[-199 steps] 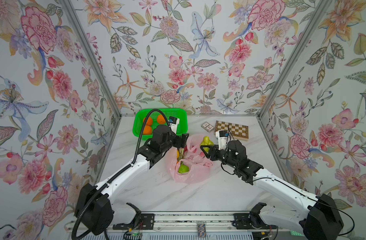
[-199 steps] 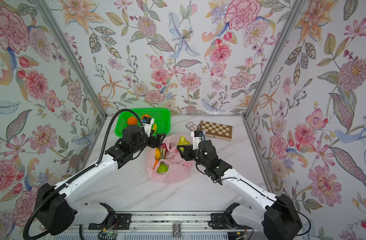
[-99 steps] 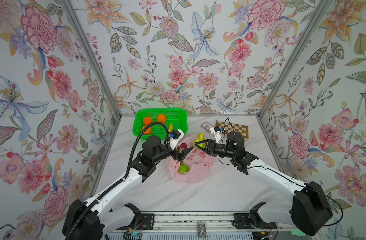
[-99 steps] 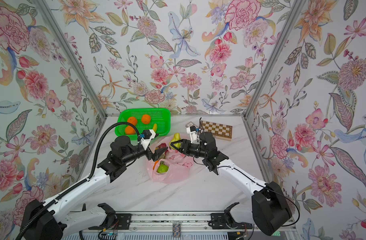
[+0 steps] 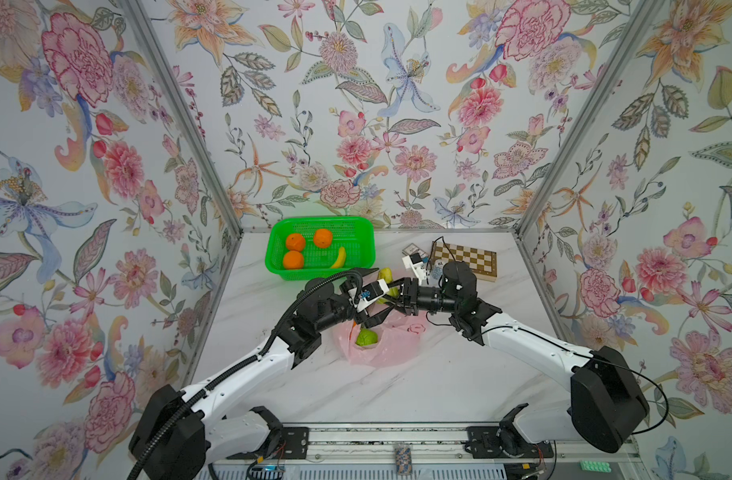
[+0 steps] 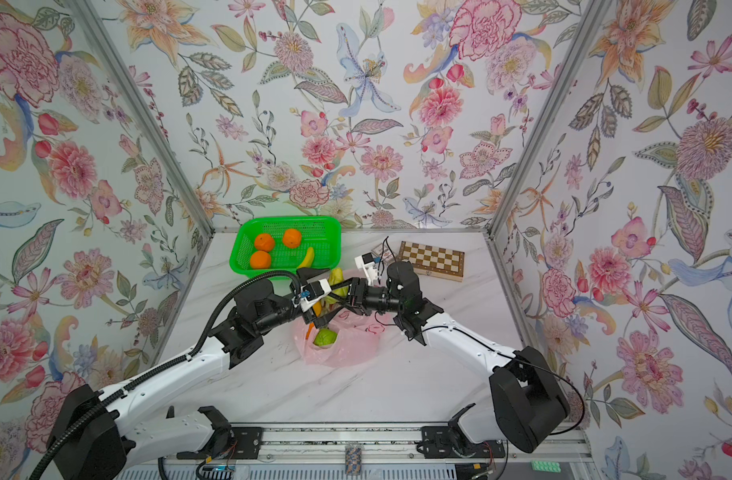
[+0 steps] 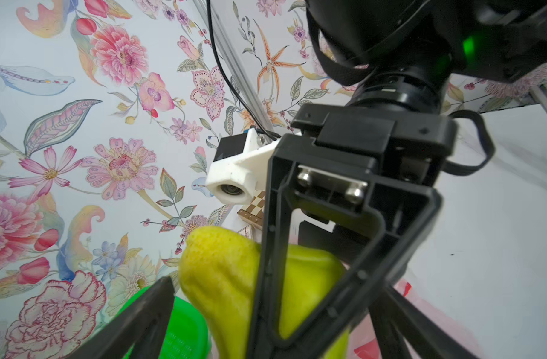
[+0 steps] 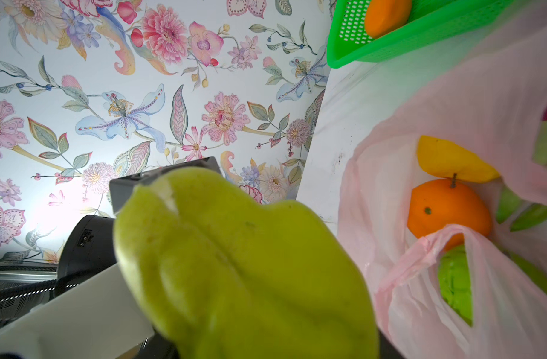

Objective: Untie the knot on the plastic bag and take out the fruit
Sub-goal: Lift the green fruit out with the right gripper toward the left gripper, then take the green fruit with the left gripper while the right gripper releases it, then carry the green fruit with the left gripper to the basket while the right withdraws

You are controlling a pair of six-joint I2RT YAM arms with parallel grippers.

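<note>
Gripping a green pear-like fruit [image 8: 235,264] just above the plastic bag [image 5: 397,347], the right gripper [image 5: 393,294] jaws clamp it. We see the left gripper [image 5: 377,296] jaws spread wide beside it, holding nothing. The bag lies open on the counter [image 5: 397,395], an orange [image 8: 446,208] inside.

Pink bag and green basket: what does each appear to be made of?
Pink bag: thin translucent plastic film, slightly glossy; it crinkles and slumps in soft folds. Green basket: rigid, shiny plastic, probably moulded; its walls and floor carry regular perforations.
</note>
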